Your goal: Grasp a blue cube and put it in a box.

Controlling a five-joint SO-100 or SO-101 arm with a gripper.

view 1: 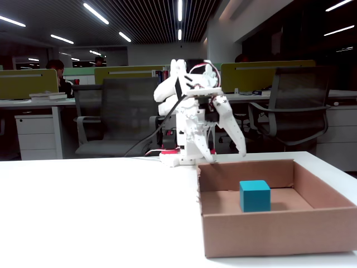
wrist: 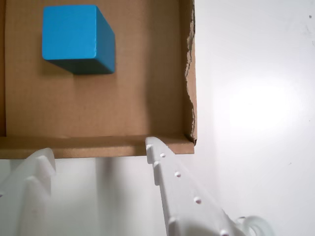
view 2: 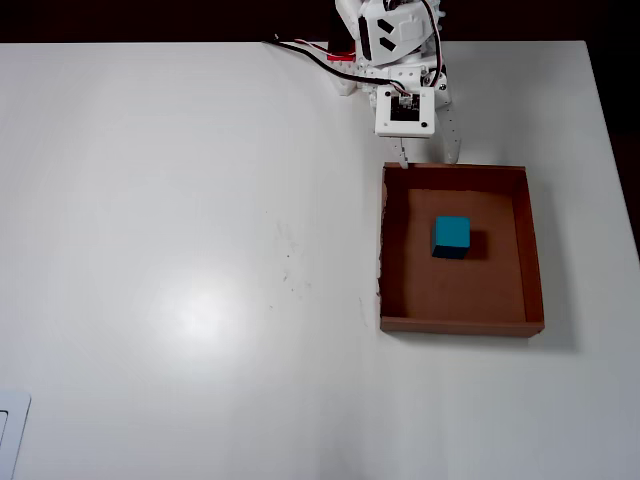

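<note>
The blue cube (wrist: 78, 39) (view 1: 255, 195) (view 2: 451, 236) rests on the floor of the box (wrist: 98, 146) (view 1: 262, 234) (view 2: 460, 325), near its middle, touching no wall. My gripper (wrist: 98, 147) (view 1: 226, 156) (view 2: 427, 160) is open and holds nothing. It hangs over the box wall nearest the arm's base, well apart from the cube. In the wrist view the two white fingertips lie side by side along that wall's rim.
The box sits on a white table (view 2: 180, 250), close to its right edge in the overhead view. One box wall has a torn rim (wrist: 189, 73). Cables (view 2: 305, 52) trail left from the arm's base. A white object (view 2: 10, 430) lies at the table's bottom-left corner.
</note>
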